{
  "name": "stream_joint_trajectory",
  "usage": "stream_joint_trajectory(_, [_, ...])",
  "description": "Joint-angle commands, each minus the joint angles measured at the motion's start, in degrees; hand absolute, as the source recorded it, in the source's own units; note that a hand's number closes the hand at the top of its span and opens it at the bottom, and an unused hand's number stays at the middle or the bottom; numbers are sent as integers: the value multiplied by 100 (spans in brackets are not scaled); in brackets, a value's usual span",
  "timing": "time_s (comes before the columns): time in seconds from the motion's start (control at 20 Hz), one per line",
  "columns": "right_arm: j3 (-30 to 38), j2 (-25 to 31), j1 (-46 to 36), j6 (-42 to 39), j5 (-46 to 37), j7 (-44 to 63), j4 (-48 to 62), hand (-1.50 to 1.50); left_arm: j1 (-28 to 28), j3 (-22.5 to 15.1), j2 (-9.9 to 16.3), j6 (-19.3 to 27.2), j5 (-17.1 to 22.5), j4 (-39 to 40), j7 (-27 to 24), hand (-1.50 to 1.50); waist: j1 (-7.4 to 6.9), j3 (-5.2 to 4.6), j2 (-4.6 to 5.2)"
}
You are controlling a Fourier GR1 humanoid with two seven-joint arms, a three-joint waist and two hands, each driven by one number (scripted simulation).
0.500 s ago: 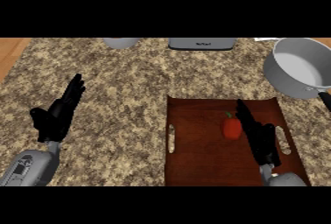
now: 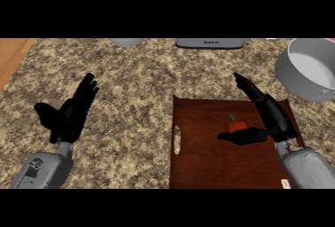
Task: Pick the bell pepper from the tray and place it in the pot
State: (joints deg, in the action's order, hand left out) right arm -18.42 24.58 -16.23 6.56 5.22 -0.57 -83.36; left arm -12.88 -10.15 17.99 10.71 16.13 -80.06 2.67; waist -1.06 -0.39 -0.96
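The right hand (image 2: 267,116) lies over the tray (image 2: 216,164), its fingers stretched straight toward the far edge and its thumb reaching in under the bell pepper (image 2: 236,126). The thumb touches or nearly touches the pepper's near side, but the fingers are not curled round it, so the hand is open and holds nothing yet. Half a second ago this hand sat just to the right of the pepper with the thumb tucked close; now it has slid forward and the thumb has swung out beneath it. The pepper itself has not moved and rests upright on the tray. That suggests the grasp is being set up, with closing and lifting to come. The pot (image 2: 307,71) waits beyond the tray's far right corner. The left hand (image 2: 68,115) rests open on the counter (image 2: 150,75), fingers up, well apart.
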Motion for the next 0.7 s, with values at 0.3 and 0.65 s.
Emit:
stream_joint_trajectory(0.3, [570,1496,1046,-135,-792,-1352,-1487,-150,534,-65,43,377,89,-1415,1103,0,157,39,41])
stream_joint_trajectory(0.65, [891,2943,800,-1154,-909,712,-2782,-150,456,77,-38,287,103,-1040,922,0,194,20,62])
